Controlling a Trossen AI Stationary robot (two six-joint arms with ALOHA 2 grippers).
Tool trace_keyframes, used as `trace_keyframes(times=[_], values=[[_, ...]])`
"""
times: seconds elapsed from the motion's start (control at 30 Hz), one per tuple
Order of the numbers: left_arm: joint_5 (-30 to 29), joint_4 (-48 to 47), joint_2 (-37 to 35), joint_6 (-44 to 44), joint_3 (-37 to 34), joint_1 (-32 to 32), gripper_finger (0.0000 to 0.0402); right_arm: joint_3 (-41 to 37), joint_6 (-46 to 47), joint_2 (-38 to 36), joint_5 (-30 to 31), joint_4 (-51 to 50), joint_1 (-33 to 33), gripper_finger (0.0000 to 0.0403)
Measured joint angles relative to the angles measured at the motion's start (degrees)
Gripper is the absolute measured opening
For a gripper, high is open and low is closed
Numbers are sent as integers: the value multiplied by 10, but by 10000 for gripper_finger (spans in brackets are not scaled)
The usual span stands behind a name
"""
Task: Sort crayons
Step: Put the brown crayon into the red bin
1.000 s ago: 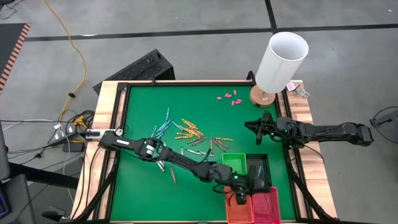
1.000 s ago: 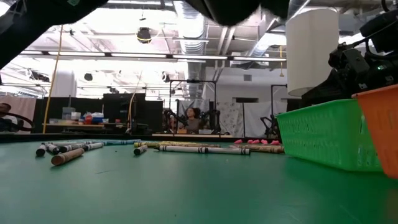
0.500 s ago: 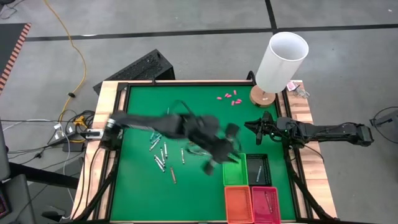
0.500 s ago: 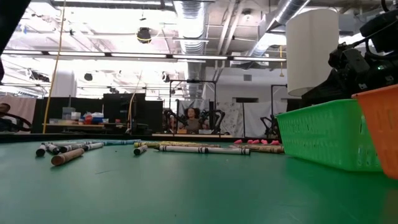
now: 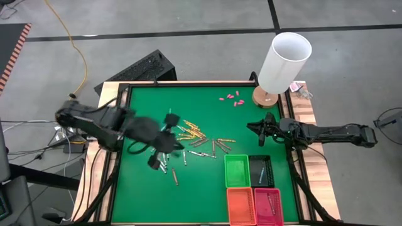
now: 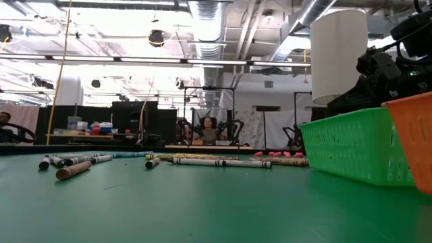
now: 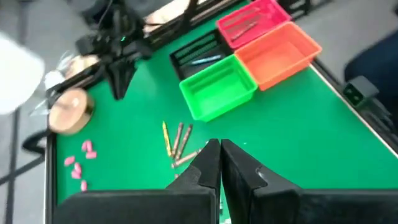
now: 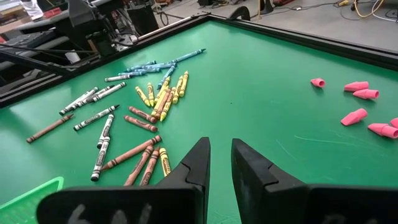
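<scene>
High view: crayons (image 5: 188, 141) beside left end effector (image 5: 155, 161).

Crayons (image 5: 191, 141) scattered mid-table, on mat. Four baskets (image 5: 251, 185) grouped at near right corner of table (image 5: 207, 94); crayons seen lying in some baskets. Small stubby pieces (image 5: 230, 98) located toward far edge, well apart from crayons. Cylinder on round base (image 5: 276, 66) placed at far right corner. Left gripper (image 5: 157, 160) positioned over crayon scatter's left side; right gripper (image 5: 253, 127) between cylinder and baskets.
</scene>
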Motion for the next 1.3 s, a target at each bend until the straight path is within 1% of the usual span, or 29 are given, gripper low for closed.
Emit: trace_keyframes(times=[0.17, 0.27, 0.33, 0.37, 0.43, 0.53, 0.6, 0.83, 1.07, 1.3], values=[[-100, 287, -163, -75, -313, -61, 0, 0, 1, 0, 0, 0, 0, 68], [-182, 425, -239, -119, -464, -89, 0, 0, 9, 0, 0, 0, 0, 68], [-224, 500, -275, -143, -538, -101, 0, 0, 19, 0, 0, 1, 0, 68], [-235, 541, -287, -149, -567, -104, 0, 0, 23, 0, 0, 1, 0, 68], [-243, 589, -309, -165, -610, -108, 0, 0, 34, 0, 0, 1, 0, 68], [-246, 600, -326, -201, -641, -110, 0, 0, 35, 0, 0, 1, 0, 68], [-244, 598, -326, -214, -645, -110, 0, 0, 35, 0, 1, 1, 0, 68], [-234, 594, -307, -198, -646, -123, 0, 0, 35, 0, 2, 9, 0, 68], [-262, 566, -289, -192, -646, -126, 0, 0, 35, 0, 2, 11, 0, 68], [-315, 544, -288, -204, -646, -123, 0, 0, 54, 0, 2, 13, 0, 68]])
